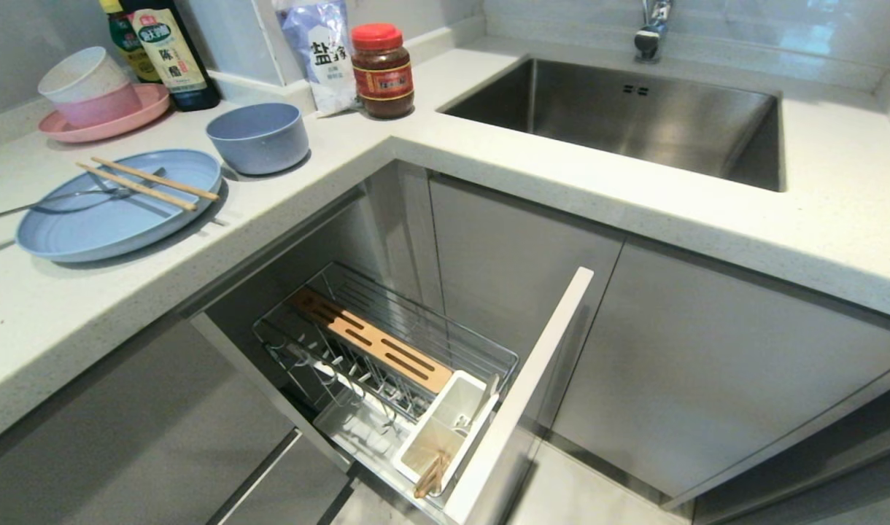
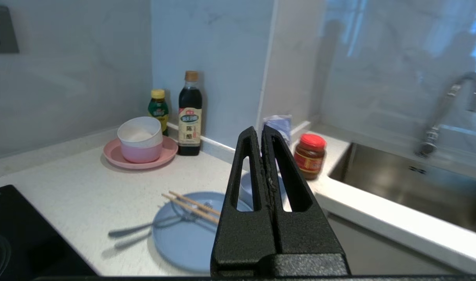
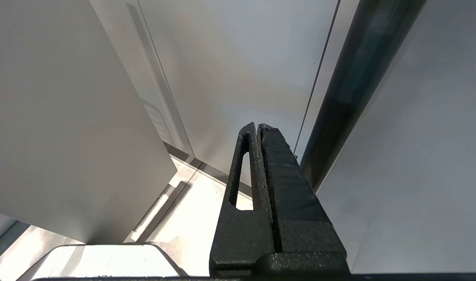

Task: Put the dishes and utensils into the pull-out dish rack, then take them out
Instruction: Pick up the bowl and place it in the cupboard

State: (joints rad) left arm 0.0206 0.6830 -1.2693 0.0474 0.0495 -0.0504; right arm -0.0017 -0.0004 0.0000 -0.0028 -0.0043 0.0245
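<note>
On the blue plate (image 1: 109, 219) lie chopsticks (image 1: 149, 184) and fork (image 1: 66, 198).

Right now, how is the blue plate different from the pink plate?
The blue plate sits nearer the counter's front edge; the pink plate sits back by the wall. The blue plate carries chopsticks and a fork; the pink plate carries stacked bowls. Both are round and lie flat.
</note>
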